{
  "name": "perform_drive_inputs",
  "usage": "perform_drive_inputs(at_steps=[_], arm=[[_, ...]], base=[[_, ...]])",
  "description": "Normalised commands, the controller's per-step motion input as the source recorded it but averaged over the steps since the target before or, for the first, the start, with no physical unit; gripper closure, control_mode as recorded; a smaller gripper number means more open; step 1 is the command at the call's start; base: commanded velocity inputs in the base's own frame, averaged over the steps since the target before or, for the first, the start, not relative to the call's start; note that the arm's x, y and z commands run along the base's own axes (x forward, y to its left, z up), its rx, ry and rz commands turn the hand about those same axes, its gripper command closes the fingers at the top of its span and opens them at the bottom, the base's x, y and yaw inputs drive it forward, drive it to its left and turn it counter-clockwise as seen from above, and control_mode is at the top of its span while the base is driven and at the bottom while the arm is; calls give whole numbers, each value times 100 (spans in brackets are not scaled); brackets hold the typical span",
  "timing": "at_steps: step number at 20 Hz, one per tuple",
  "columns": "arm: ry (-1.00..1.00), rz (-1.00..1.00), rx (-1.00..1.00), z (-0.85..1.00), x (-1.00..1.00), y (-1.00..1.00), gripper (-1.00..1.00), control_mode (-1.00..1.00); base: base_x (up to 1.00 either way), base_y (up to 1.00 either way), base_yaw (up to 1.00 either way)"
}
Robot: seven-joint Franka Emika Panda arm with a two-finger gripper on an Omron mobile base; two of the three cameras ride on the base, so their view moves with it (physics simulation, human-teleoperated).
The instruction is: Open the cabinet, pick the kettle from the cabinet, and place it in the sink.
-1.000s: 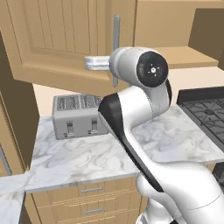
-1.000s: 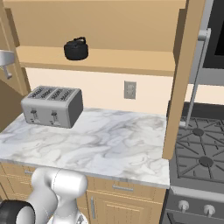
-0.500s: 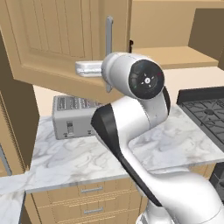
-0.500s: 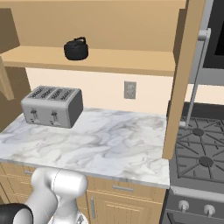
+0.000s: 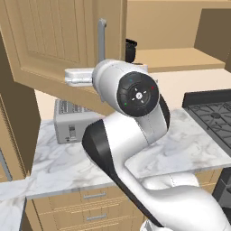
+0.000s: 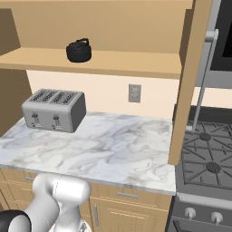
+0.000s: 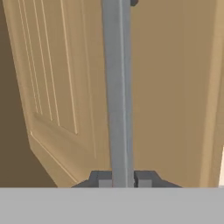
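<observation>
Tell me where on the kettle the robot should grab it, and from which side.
Grip the arched top handle of the kettle, probably coming in level from the open front of the cabinet. It stands upright on the shelf with the handle raised above its squat body, and the cabinet back blocks other sides.

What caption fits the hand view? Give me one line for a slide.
Gripper shut on the silver bar handle of the cabinet door, which stands swung open.

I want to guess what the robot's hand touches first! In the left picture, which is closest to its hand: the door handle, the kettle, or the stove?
1. Handle: inside the gripper.
2. Kettle: on the shelf, just right.
3. Stove: far right, lower down.
</observation>
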Motion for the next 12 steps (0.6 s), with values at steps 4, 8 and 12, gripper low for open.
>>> perform_drive_inputs(at_steps=[4,8,12], arm=[[1,-1,0,-1,-12,40,-100,-100],[11,-2,0,-6,-3,11,-100,-100],[7,-3,0,-8,-20,-11,-100,-100]], base=[[0,0,0],[0,0,0],[0,0,0]])
